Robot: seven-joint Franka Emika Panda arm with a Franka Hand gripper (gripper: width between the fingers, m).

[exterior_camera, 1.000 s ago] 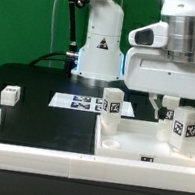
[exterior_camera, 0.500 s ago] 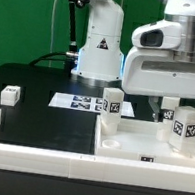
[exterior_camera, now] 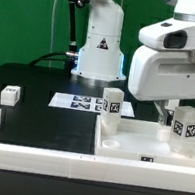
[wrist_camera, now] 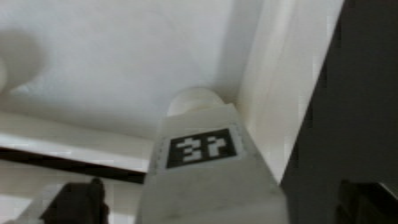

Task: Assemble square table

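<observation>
The white square table panel (exterior_camera: 128, 148) lies rim-up at the exterior view's lower right. Two tagged white legs stand upright in it, one at its far left corner (exterior_camera: 113, 101) and one at the right (exterior_camera: 187, 127). A third leg (exterior_camera: 167, 117) stands at the near right under my gripper (exterior_camera: 168, 106). In the wrist view this leg (wrist_camera: 210, 150) rises between my fingers, with a gap on each side. My gripper (wrist_camera: 217, 205) is open around it. A loose leg (exterior_camera: 10, 95) lies on the table at the left.
The marker board (exterior_camera: 76, 103) lies flat in front of the robot base (exterior_camera: 99, 55). A long white L-shaped rail (exterior_camera: 36, 157) runs along the front edge and up the left side. The table top is black.
My hand has shifted slightly to the exterior view's right above the near right leg. The legs and panel have not moved.
</observation>
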